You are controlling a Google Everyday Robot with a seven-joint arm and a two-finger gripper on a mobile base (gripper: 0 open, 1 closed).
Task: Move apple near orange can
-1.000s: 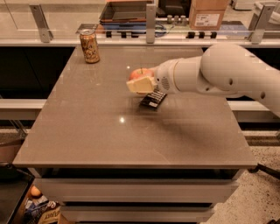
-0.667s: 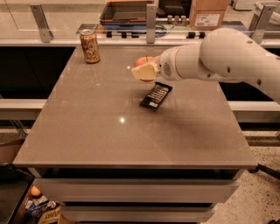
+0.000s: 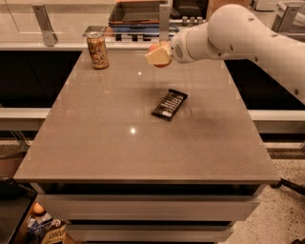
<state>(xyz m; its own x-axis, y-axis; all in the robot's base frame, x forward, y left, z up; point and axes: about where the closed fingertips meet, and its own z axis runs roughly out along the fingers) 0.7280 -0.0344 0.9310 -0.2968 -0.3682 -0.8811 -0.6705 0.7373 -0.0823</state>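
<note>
The orange can (image 3: 97,50) stands upright at the far left corner of the grey table (image 3: 95,143). My gripper (image 3: 158,55) hangs above the far middle of the table, to the right of the can, and is shut on the apple (image 3: 155,47). The apple's orange-red skin shows plainly above and below the cream-coloured fingers (image 3: 154,57). The apple is held clear of the table top. My white arm (image 3: 238,33) reaches in from the right.
A flat black snack bar wrapper (image 3: 169,104) lies near the table's middle, below and right of the gripper. A metal rail and a dark tray (image 3: 138,14) run behind the far edge. Bags lie on the floor at lower left (image 3: 43,228).
My gripper has carried the apple up off the table and away toward the far edge, leaving the black wrapper uncovered. The can has not moved.
</note>
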